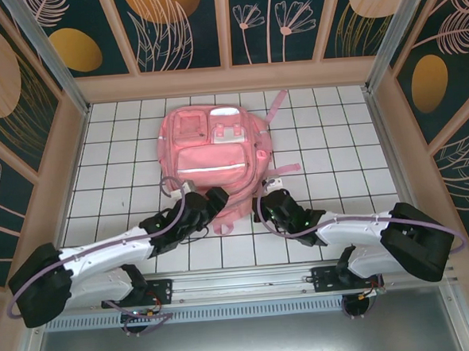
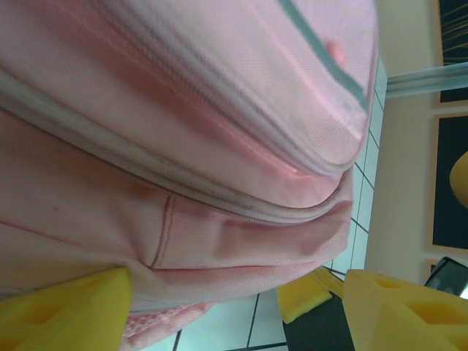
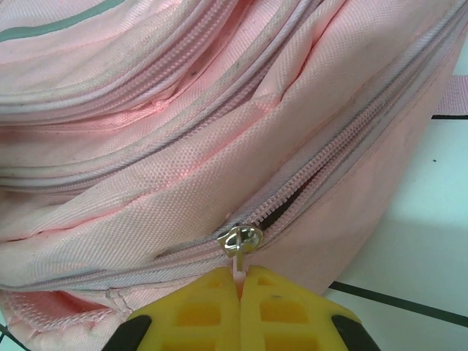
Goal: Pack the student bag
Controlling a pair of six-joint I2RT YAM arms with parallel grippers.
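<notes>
1. Two grippers meet the student bag [image 1: 213, 149] at its near edge. The bag lies flat in the middle of the white tiled table [image 1: 113, 151], front pockets facing up.
2. At the bag's near-left corner is the left gripper [image 1: 214, 199]. Its yellow fingers [image 2: 66, 307] stand spread wide apart, close under the bulging pink fabric and gripping nothing.
3. At the bag's near-right corner is the right gripper [image 1: 268, 205]. Its fingers are pressed together and pinch the pale pull tab [image 3: 238, 269] that hangs from the metal zip slider [image 3: 242, 239].
4. On the bag's side, the zip [image 3: 344, 146] is parted to the right of the slider, showing a dark gap. To the slider's left, the teeth are joined.
5. Across the bag's front pocket runs a pale stripe [image 1: 210, 167].
6. Beside the bag's right edge lies a loose pink strap [image 1: 286, 171].
</notes>
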